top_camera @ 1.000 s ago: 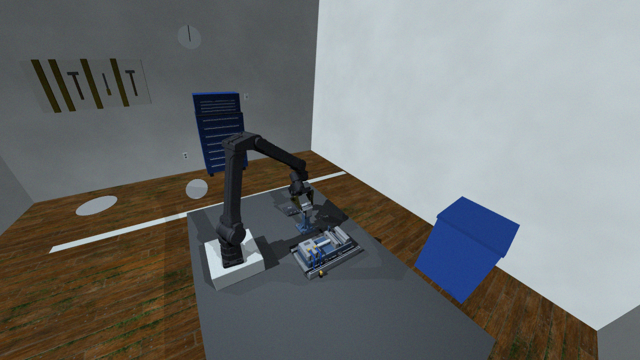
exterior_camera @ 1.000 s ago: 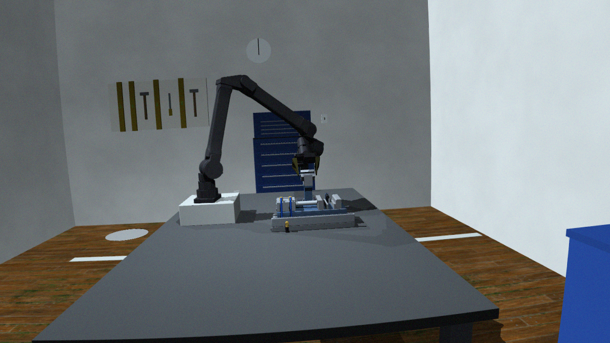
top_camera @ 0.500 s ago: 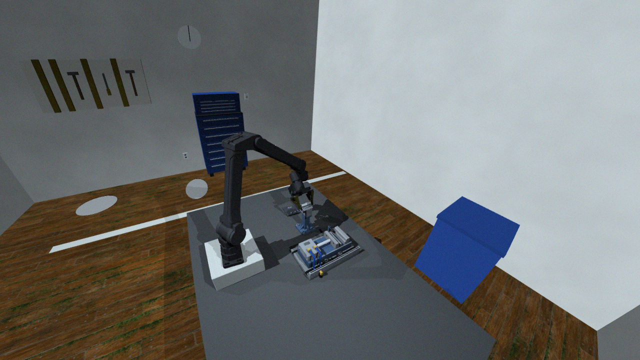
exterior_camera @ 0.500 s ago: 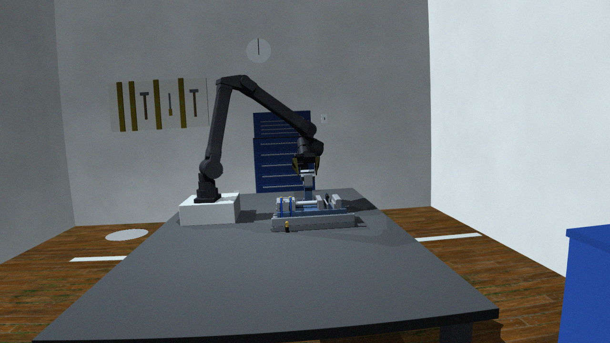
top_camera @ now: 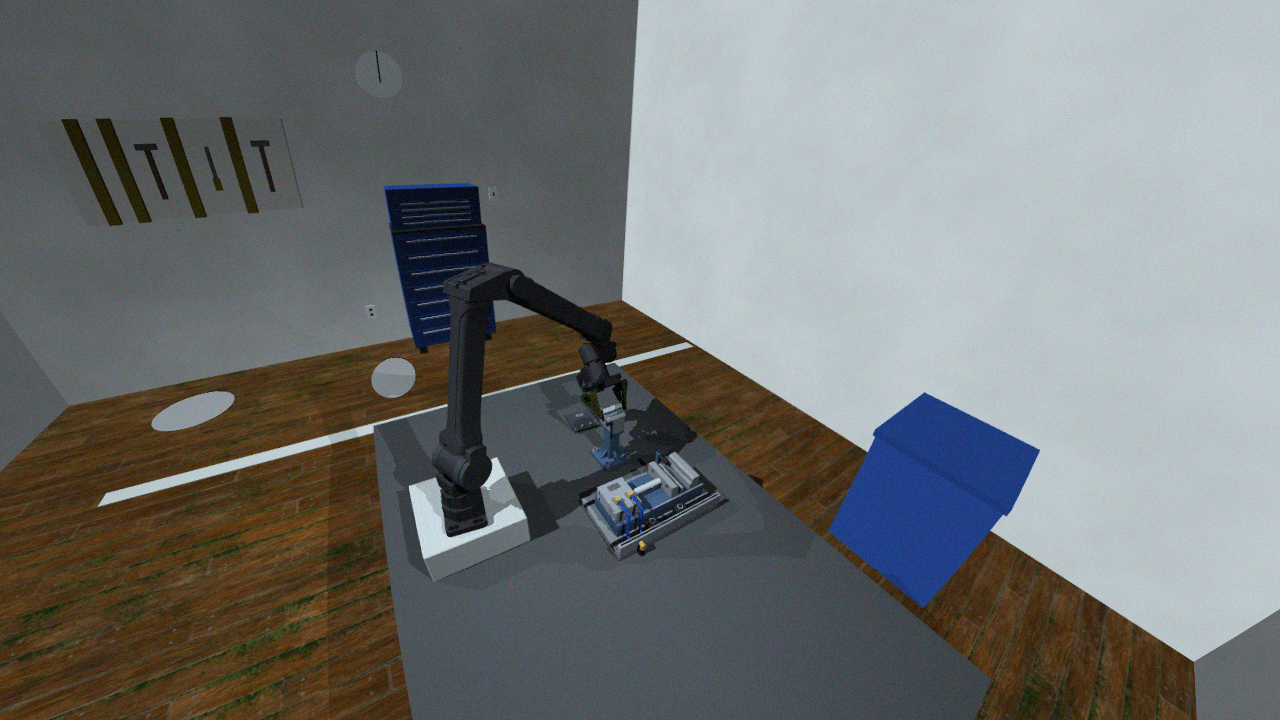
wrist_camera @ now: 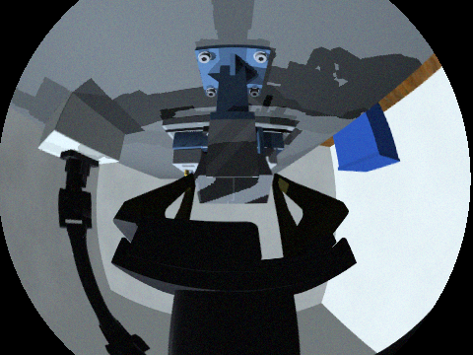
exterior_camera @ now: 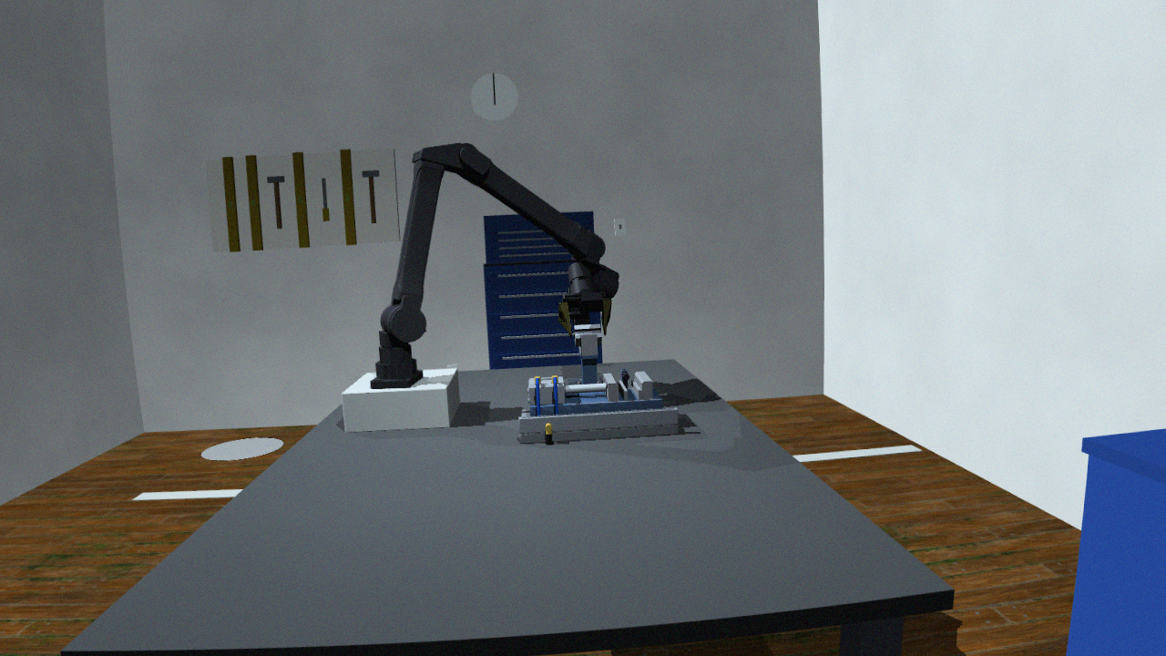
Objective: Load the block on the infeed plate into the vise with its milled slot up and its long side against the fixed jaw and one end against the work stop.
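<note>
The part [top_camera: 614, 413] [exterior_camera: 585, 330] [wrist_camera: 231, 161], a grey block, rests across the top of the blue V-block [top_camera: 610, 450] [exterior_camera: 587, 359] [wrist_camera: 233, 69]. I cannot make out its slot. My gripper [top_camera: 605, 400] [exterior_camera: 585, 323] [wrist_camera: 234, 178] points down over it and is open, one finger on each side of the block and neither closed on it. The infeed plate [top_camera: 572, 418] lies bare just behind the V-block. The vise [top_camera: 653, 501] [exterior_camera: 598, 393] stands open in front of the V-block, with nothing between its jaws.
The arm's base stands on a white pedestal [top_camera: 465, 541] [exterior_camera: 399, 404] left of the vise. A blue bin [top_camera: 930, 501] [wrist_camera: 365, 141] stands on the floor right of the table. A blue tool cabinet [top_camera: 438, 259] stands at the back wall.
</note>
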Robot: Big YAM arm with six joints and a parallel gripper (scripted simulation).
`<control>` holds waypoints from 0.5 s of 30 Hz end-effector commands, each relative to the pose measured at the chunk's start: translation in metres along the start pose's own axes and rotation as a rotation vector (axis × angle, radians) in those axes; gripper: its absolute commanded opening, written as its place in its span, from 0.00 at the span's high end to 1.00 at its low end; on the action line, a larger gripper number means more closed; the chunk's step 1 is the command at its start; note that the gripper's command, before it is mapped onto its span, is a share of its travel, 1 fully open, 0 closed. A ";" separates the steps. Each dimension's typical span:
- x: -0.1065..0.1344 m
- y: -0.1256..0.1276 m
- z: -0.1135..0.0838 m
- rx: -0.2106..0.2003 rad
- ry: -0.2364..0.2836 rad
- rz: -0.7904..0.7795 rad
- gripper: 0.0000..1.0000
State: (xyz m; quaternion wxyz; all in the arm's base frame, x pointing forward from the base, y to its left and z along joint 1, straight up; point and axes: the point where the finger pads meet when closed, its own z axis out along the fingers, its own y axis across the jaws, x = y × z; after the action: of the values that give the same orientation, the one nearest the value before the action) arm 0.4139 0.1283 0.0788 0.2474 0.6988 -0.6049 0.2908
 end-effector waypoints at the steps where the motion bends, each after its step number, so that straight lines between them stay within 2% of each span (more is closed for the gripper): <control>1: -0.010 -0.001 0.005 0.000 0.005 -0.005 0.19; 13: -0.006 -0.001 0.010 -0.011 -0.013 -0.009 0.19; 15: 0.000 -0.005 0.004 0.003 -0.029 0.008 0.19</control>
State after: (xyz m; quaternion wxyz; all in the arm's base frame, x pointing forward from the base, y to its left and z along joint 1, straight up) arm 0.4129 0.1298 0.0736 0.2446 0.7015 -0.6059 0.2847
